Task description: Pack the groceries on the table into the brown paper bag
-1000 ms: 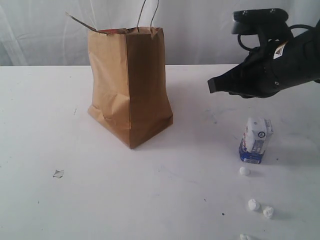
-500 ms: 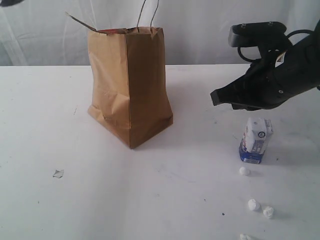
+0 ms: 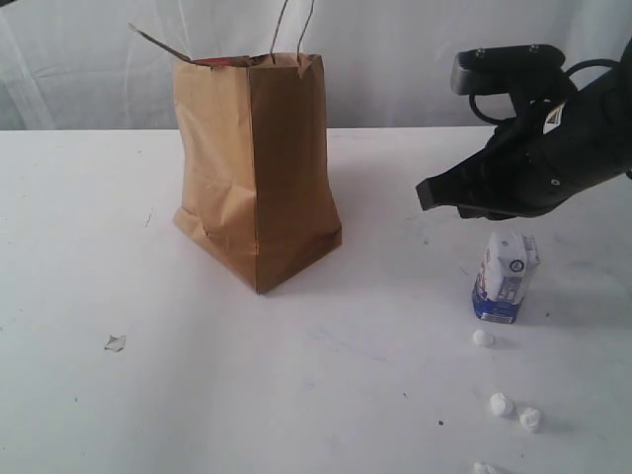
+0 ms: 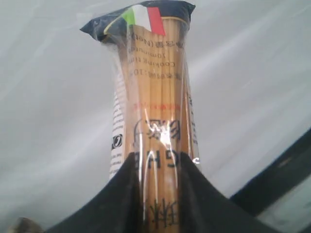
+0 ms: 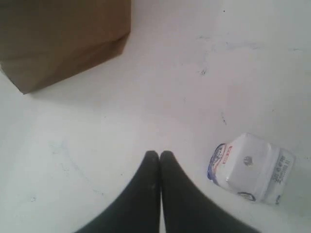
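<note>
**White table (image 3: 99,247), packing part done: one item gripped**

The brown paper bag (image 3: 257,168) is seen upright on the table, mouth open upward. The long spaghetti pack (image 4: 153,87) is clamped narrowly by the left gripper (image 4: 160,162), its long axis running straight out from the jaws. Only a small part of this arm is seen in the exterior view, at the top left corner, left of the bag. The right gripper (image 3: 427,193) is closed empty, just above the white-blue carton (image 3: 506,276). End-first entry from above is judged necessary.

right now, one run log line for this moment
left gripper: shut on spaghetti pack | right gripper: shut, empty, near carton | carton: on table | bag: upright
</note>
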`<action>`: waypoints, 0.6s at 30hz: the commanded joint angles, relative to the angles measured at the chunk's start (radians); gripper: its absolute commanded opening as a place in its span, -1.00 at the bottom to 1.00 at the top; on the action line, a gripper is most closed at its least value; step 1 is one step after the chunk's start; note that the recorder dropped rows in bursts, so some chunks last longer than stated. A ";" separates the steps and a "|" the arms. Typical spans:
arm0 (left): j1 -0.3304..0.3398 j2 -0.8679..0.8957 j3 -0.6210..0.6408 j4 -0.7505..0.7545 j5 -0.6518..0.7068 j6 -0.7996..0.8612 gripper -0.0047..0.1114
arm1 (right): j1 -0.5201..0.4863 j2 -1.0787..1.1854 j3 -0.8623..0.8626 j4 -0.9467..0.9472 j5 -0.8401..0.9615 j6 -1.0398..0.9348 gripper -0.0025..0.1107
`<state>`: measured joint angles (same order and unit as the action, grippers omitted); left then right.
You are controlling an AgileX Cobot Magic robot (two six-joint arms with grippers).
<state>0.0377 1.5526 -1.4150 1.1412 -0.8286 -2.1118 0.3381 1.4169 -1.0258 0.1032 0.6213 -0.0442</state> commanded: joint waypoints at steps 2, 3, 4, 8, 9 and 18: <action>-0.005 0.213 -0.012 -0.441 -0.392 0.225 -0.92 | -0.001 -0.010 0.003 0.001 0.001 0.005 -0.96; -0.005 0.251 -0.017 -0.500 -0.392 0.271 -0.92 | -0.001 -0.010 0.003 0.001 0.004 0.005 -0.96; -0.005 0.282 -0.029 -0.520 -0.392 0.285 -0.92 | -0.001 -0.010 0.003 0.001 0.007 0.005 -0.96; -0.015 0.373 -0.123 -0.453 -0.392 0.310 -0.92 | -0.001 -0.010 0.003 0.002 0.004 0.005 -0.96; -0.024 0.388 -0.155 -0.443 -0.392 0.330 -0.92 | -0.001 -0.010 0.003 0.002 0.004 0.005 -0.96; -0.117 0.507 -0.550 -0.463 -0.362 0.545 -0.92 | -0.001 -0.010 0.003 0.033 0.010 0.005 -0.96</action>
<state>-0.0525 2.0611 -1.8354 0.7215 -1.0984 -1.6071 0.3381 1.4169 -1.0258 0.1224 0.6261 -0.0442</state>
